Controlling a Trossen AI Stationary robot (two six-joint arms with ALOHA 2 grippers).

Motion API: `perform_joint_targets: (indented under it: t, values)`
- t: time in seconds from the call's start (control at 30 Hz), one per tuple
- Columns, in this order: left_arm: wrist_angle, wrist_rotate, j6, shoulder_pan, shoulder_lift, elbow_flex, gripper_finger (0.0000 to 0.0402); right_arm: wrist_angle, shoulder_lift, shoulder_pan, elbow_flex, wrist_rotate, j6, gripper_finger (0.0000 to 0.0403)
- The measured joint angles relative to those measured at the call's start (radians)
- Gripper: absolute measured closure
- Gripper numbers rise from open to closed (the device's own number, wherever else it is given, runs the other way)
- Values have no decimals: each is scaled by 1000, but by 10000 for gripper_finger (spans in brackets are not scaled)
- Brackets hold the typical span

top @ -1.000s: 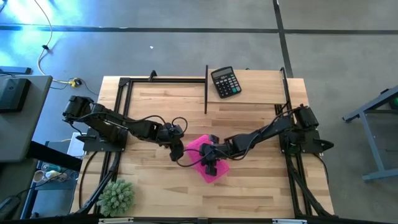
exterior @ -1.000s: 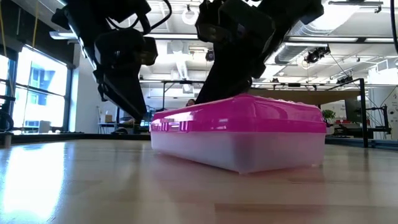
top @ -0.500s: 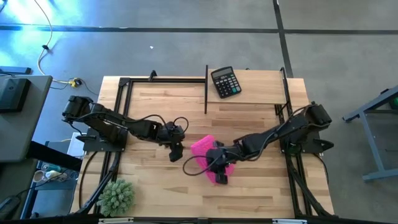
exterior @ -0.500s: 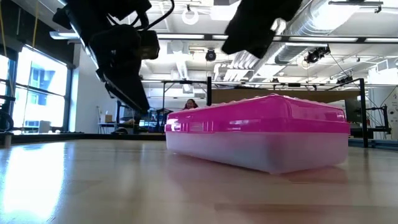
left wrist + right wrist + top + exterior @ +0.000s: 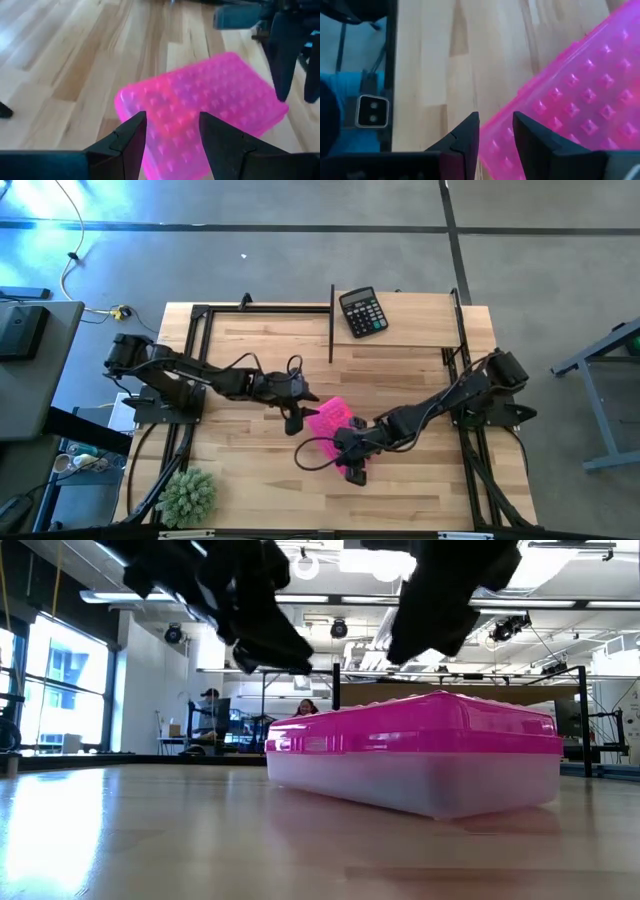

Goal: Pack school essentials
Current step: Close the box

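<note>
pink case (image 5: 329, 419) shut, lid down at table centre | left gripper (image 5: 293, 418) parted, hovering at its 9 o'clock | right gripper (image 5: 355, 472) parted, empty, at its 5 o'clock, probably for steadying

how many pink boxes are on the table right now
1. The pink box, lid shut, lies on the table near its middle, between the left gripper and the right gripper. Its contents cannot be seen.
</note>
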Motion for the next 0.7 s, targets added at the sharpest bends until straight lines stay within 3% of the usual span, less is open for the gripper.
perform_joint_targets:
  t: [0.53, 0.7]
  values:
    - [58, 83, 12, 29, 88, 0, 229, -68, 45, 0, 0, -15, 67, 295]
    - [82, 153, -8, 29, 142, -1, 229, -71, 45, -3, 0, -19, 65, 295]
